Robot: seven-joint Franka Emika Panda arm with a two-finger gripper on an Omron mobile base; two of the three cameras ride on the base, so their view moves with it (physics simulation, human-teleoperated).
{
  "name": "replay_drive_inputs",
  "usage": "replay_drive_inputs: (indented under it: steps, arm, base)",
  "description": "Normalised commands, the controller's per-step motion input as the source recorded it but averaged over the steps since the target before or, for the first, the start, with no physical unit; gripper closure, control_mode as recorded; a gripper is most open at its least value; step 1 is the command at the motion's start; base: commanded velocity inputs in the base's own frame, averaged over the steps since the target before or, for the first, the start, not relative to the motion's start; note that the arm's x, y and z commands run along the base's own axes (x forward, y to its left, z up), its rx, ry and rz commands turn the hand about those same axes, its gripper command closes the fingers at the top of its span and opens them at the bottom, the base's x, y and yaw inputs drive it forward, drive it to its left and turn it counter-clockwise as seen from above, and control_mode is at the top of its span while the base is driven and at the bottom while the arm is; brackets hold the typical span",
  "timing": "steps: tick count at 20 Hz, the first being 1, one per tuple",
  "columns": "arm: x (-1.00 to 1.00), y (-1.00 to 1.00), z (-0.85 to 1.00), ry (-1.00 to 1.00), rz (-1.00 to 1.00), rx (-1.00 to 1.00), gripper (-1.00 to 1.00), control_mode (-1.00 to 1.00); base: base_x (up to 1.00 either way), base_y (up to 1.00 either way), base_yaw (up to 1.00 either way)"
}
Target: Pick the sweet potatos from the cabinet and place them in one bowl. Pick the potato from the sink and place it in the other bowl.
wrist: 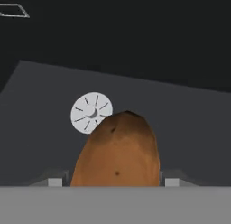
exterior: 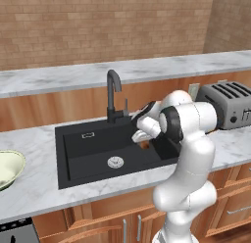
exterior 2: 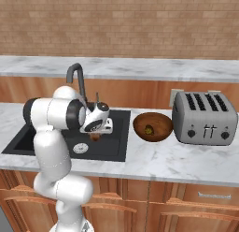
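The gripper [wrist: 115, 182] is closed on the potato [wrist: 118, 151], with one finger on each side of it. The potato is orange-brown and sits between the fingers, over the black sink [exterior: 93, 154]. In the hand view the round silver drain [wrist: 90, 112] shows just behind the potato, on the sink floor. In the right base view the potato [exterior 2: 94, 137] hangs under the white hand, above the sink. The red-brown bowl [exterior 2: 153, 126] stands on the tabletop [exterior 2: 177, 161] between the sink and the grey toaster [exterior 2: 203, 118], and something small and dark lies inside it. The pale green bowl [exterior: 9, 167] stands on the tabletop at the left of the sink. The dark faucet [exterior: 113, 97] rises behind the sink.
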Motion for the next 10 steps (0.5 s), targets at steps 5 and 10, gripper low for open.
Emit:
replay_drive_inputs:
  steps: [5,10]
  arm:
    - [-0.02,-0.01,0.97,-0.05,0.02,0.01,1.0,-1.0]
    - [-0.09,-0.1,1.0,0.0,0.0,0.01,1.0,-1.0]
  base:
    - [0.0,0.0,0.0]
    - [0.0,0.0,0.0]
